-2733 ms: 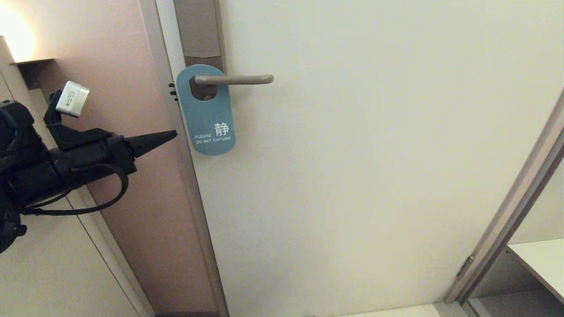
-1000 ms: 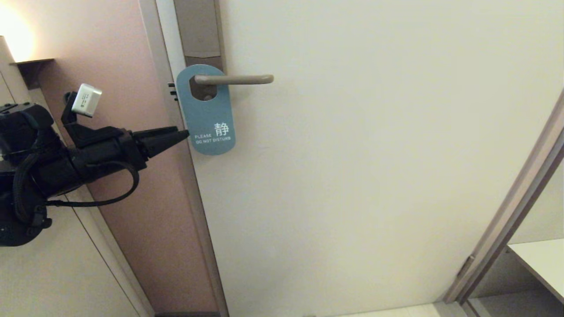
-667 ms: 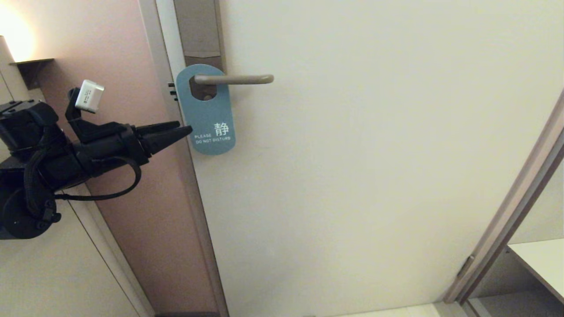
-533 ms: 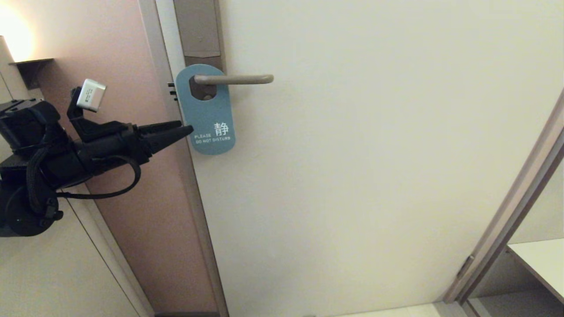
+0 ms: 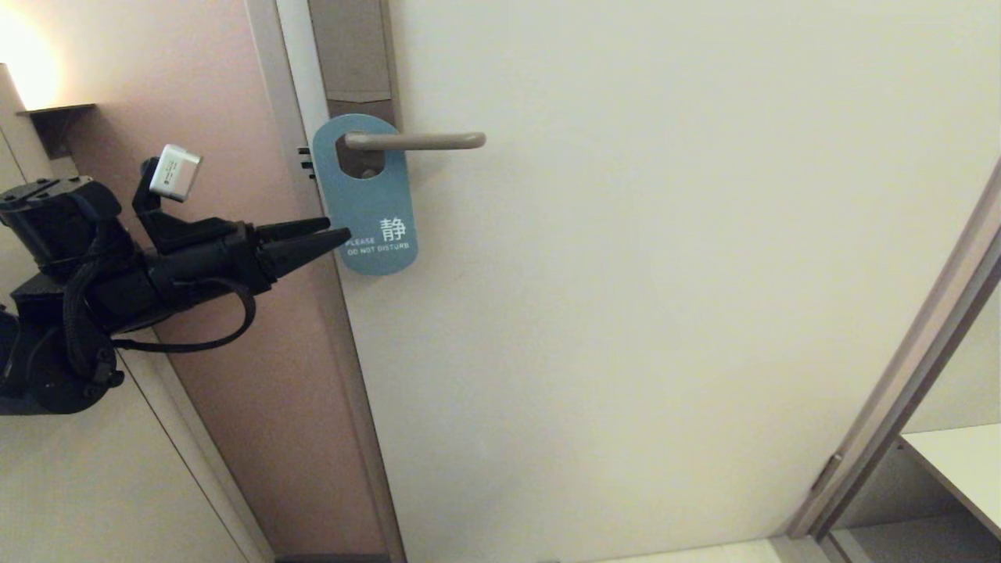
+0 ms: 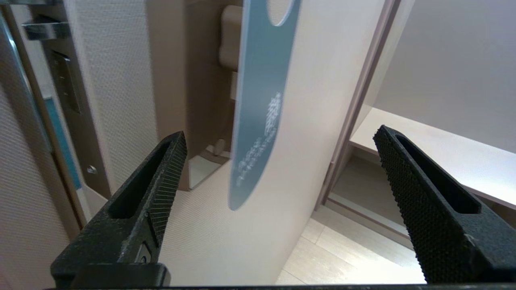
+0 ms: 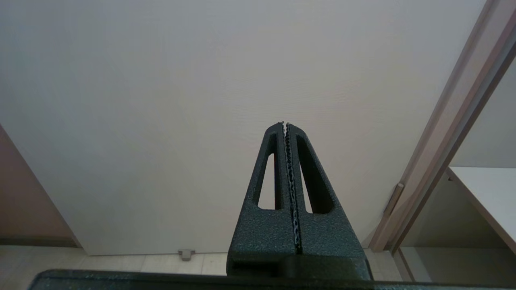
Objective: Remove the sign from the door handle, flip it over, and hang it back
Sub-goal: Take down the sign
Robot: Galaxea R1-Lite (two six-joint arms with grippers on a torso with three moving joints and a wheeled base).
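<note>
The sign (image 5: 367,211), blue face outward with white "DO NOT DISTURB" lettering, hangs by its oval hole on the door handle (image 5: 414,141), a slim beige-grey lever on a tall brownish backplate (image 5: 350,55). My left gripper (image 5: 338,230) is open, its tips just at the sign's lower left edge. In the left wrist view the sign (image 6: 258,108) hangs edge-on ahead of the gripper (image 6: 280,135), between the lines of the two wide-apart fingers and apart from both. My right gripper (image 7: 285,123) is shut and empty, facing the plain door low down; it is out of the head view.
The pale door (image 5: 665,274) fills the middle of the head view. A pinkish wall (image 5: 195,94) and the door frame (image 5: 313,258) lie behind my left arm. At the lower right are a second frame (image 5: 899,375) and a white shelf (image 5: 962,461).
My left arm has advanced to the right toward the sign, and its fingers have spread from nearly together to wide apart. The sign and handle have not moved.
</note>
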